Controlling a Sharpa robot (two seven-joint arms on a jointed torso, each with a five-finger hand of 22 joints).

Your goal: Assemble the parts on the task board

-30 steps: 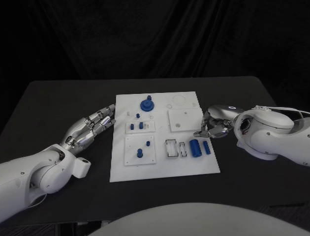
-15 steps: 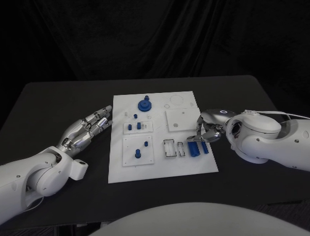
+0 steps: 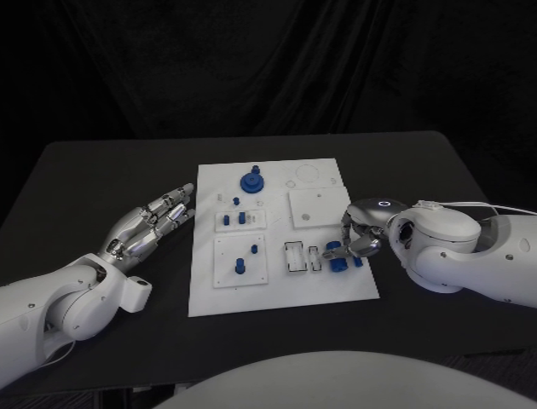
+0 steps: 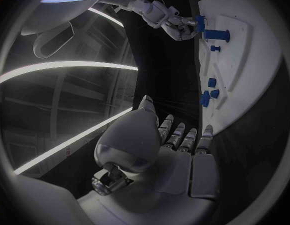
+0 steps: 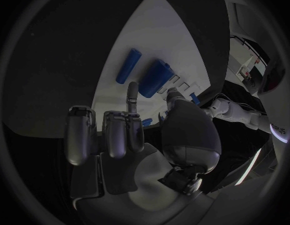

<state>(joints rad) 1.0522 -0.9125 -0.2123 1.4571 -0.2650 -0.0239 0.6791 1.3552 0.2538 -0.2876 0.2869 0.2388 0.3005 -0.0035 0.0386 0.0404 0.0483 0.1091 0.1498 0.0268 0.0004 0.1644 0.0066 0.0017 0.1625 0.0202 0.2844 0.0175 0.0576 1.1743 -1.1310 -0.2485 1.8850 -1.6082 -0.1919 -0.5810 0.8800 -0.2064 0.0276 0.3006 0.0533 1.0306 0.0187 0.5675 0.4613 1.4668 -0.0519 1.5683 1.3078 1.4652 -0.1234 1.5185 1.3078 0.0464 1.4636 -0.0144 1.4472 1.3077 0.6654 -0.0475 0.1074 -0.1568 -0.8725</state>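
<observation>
The white task board (image 3: pixel 281 285) lies mid-table. Two blue cylinders lie side by side at its right, a thick one (image 3: pixel 338 258) and a thin one (image 3: pixel 358 258). My right hand (image 3: pixel 358 233) hangs over their far ends. In the right wrist view one straight finger (image 5: pixel 132 92) and the thumb stand on either side of the thick cylinder's (image 5: pixel 159 74) end, the other fingers curled; the thin cylinder (image 5: pixel 128 66) lies beside it. Both cylinders rest on the board. My left hand (image 3: pixel 158 217) hangs open with fingers extended above the table left of the board, holding nothing.
A blue round knob (image 3: pixel 254 180) stands at the board's far end. Small blue pegs (image 3: pixel 232 220) stand in the left-hand blocks, and two narrow slots (image 3: pixel 297 256) sit just left of the cylinders. Black table surrounds the board (image 4: pixel 245 70).
My right hand has moved nearer and leftward over the board's right side, above the blue cylinders. The left hand has stayed where it was.
</observation>
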